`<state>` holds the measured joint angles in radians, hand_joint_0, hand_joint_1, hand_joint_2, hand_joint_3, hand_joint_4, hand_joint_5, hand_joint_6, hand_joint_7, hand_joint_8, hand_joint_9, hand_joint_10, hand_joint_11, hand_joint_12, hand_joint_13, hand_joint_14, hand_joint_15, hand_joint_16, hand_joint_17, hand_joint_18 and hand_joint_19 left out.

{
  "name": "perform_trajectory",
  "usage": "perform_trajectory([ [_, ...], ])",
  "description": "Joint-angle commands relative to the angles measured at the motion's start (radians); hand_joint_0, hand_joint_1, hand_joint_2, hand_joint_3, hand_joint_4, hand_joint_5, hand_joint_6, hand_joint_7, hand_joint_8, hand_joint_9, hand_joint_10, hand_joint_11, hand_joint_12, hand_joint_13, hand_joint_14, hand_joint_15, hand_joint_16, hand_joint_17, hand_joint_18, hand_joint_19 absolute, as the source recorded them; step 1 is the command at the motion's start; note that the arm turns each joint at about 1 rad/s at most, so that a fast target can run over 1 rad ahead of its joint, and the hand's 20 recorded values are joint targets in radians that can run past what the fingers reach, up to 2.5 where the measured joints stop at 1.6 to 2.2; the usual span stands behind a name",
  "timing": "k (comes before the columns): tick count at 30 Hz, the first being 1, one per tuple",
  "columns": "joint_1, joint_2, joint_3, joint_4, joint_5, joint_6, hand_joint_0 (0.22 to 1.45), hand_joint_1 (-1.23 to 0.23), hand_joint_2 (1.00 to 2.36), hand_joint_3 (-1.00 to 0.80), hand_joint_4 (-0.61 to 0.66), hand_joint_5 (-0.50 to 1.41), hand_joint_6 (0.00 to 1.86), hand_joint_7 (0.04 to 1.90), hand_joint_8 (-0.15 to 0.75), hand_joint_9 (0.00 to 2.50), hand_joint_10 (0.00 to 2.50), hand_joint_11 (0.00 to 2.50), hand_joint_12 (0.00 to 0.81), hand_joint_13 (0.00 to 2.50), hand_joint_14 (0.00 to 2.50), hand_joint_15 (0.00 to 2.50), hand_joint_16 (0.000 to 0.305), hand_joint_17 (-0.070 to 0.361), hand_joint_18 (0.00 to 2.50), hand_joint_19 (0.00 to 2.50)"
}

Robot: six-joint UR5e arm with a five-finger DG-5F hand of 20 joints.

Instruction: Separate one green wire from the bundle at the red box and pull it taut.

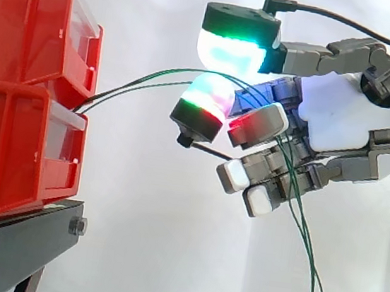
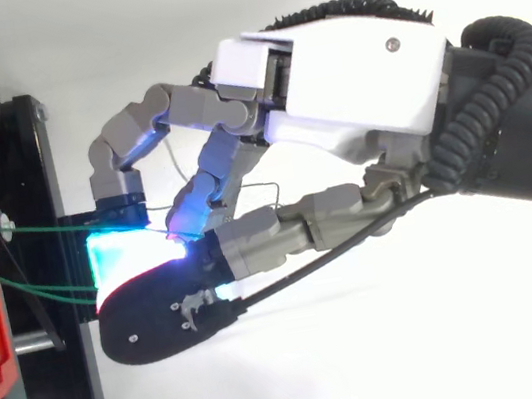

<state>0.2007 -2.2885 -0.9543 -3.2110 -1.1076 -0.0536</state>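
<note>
The hand (image 1: 341, 114) is hanging in the air with its fingers curled in, and it is holding the green wires (image 1: 146, 79). Two wires are running between its glowing pads (image 1: 231, 51), one pad above them and one pad below. I cannot tell if the pads are squeezing just one wire or both.

The wires are coming out of the gap between the two red boxes (image 1: 10, 145). The boxes are sitting out in front of the fingertips, on a black stand (image 1: 12, 245). From the boxes the wires are bending up in a soft curve to the pads. Then they are going through the curled fingers and hanging loose below the hand. The curve makes me think the wires are not tight yet.

Here is what could go wrong. Both wires are lying close together at the pads, so a pull may drag two wires and not one. If the pads are not pressing hard, the thin wire may slide through them and stay slack. If the hand pulls too hard or too fast, the wire may pop out of the boxes. The loose parts below the hand may also catch on the lower fingers.
</note>
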Motion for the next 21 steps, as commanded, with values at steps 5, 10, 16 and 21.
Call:
perform_trajectory([
  [5, 0.000, 0.001, 0.000, -0.001, -0.001, 0.000, 0.62, -0.83, 1.01, -0.25, 0.03, -0.18, 0.89, 1.05, 0.246, 1.17, 0.02, 1.37, 0.393, 0.91, 0.03, 0.74, 0.048, 0.108, 0.80, 0.68],
  [10, -0.001, 0.001, 0.000, 0.000, 0.000, 0.000, 0.66, -0.89, 1.00, -0.47, 0.04, -0.18, 0.89, 1.02, 0.236, 1.15, 0.02, 1.35, 0.386, 0.89, 0.03, 0.72, 0.048, 0.107, 0.79, 0.64],
  [16, 0.000, 0.001, 0.000, 0.000, -0.001, 0.000, 0.66, -0.92, 1.00, -0.50, 0.06, -0.17, 0.89, 1.02, 0.239, 1.14, 0.02, 1.34, 0.384, 0.88, 0.03, 0.71, 0.047, 0.105, 0.78, 0.63],
  [21, -0.001, 0.000, 0.000, 0.000, -0.001, 0.000, 0.61, -0.93, 1.00, -0.50, 0.06, -0.17, 0.88, 1.00, 0.241, 1.15, 0.02, 1.35, 0.384, 0.88, 0.03, 0.71, 0.047, 0.106, 0.78, 0.63],
])
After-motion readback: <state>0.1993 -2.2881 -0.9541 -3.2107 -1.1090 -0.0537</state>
